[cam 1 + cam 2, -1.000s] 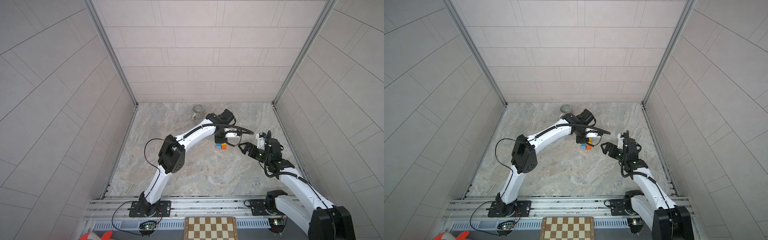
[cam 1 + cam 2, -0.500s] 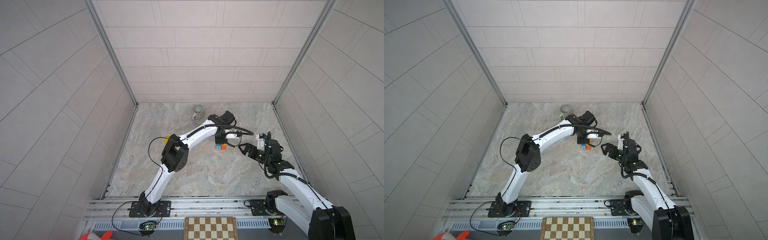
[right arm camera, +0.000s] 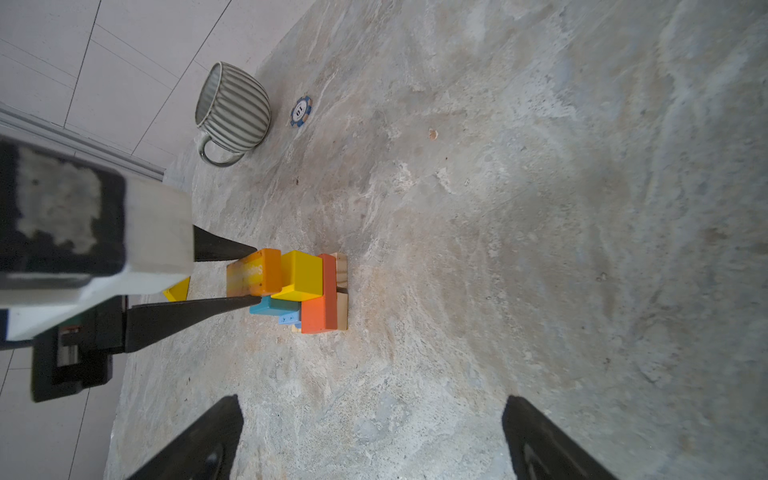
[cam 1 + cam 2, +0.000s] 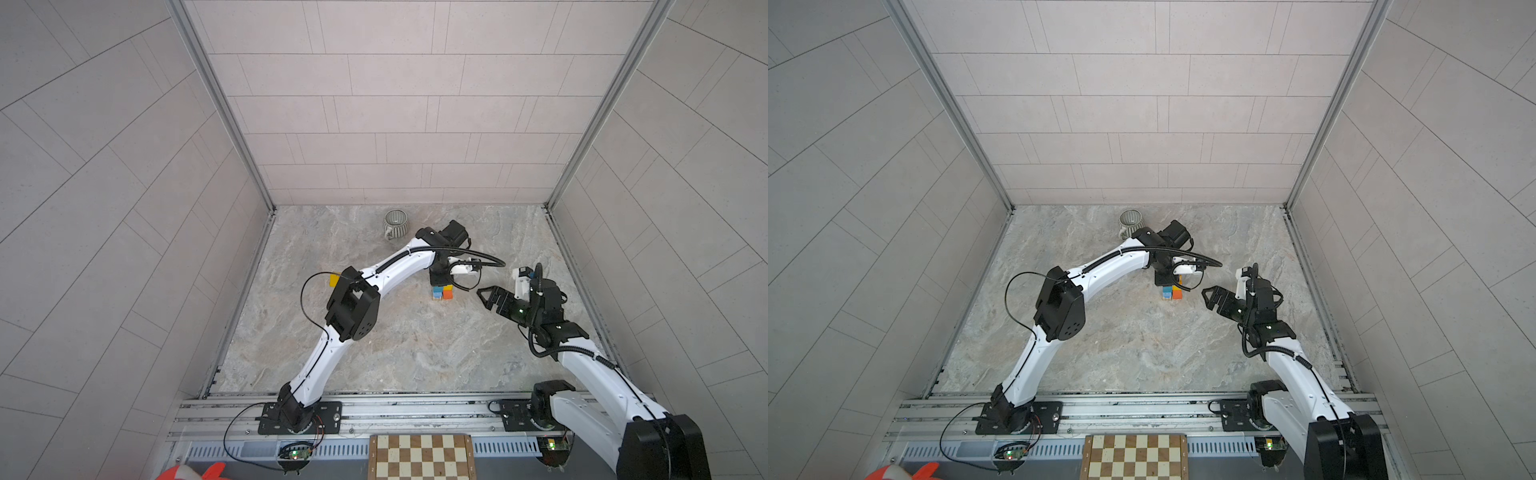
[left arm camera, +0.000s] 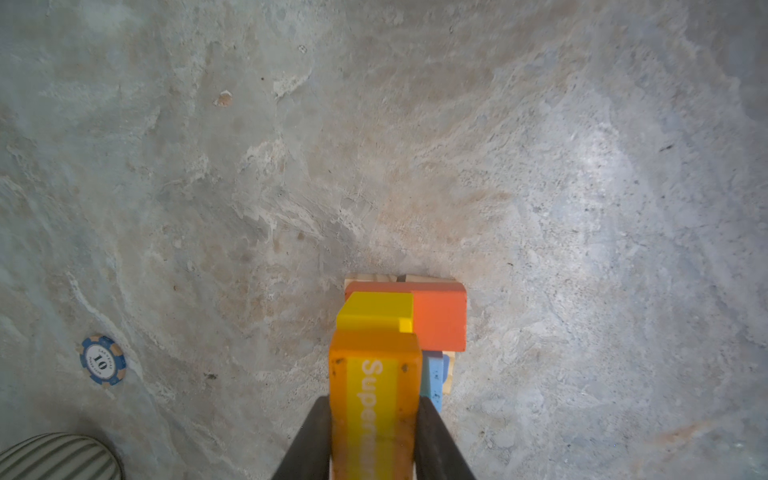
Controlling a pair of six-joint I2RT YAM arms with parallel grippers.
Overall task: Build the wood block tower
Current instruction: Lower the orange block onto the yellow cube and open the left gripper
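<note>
The wood block tower (image 4: 442, 293) (image 4: 1172, 293) stands mid-floor: natural wood cubes (image 3: 341, 291) at the base, then an orange-red block (image 3: 318, 311) and blue pieces (image 3: 274, 306), with a yellow block (image 3: 301, 274) on top. My left gripper (image 5: 374, 405) (image 4: 440, 277) comes down from above, shut on an orange block with a yellow stripe (image 5: 376, 374) (image 3: 254, 272). That block's lower end meets the yellow block. My right gripper (image 3: 374, 405) (image 4: 484, 297) is open and empty, low to the right of the tower and pointing at it.
A grey ribbed cup (image 4: 395, 224) (image 3: 232, 108) stands at the back near the wall, a blue poker chip (image 5: 102, 360) (image 3: 301, 111) beside it. A loose yellow piece (image 4: 334, 279) lies behind the left elbow. A chessboard (image 4: 422, 457) sits on the front rail.
The left arm's elbow has swung slightly right, uncovering the loose yellow piece. The left gripper stays over the tower with its block. The right arm has not moved.
</note>
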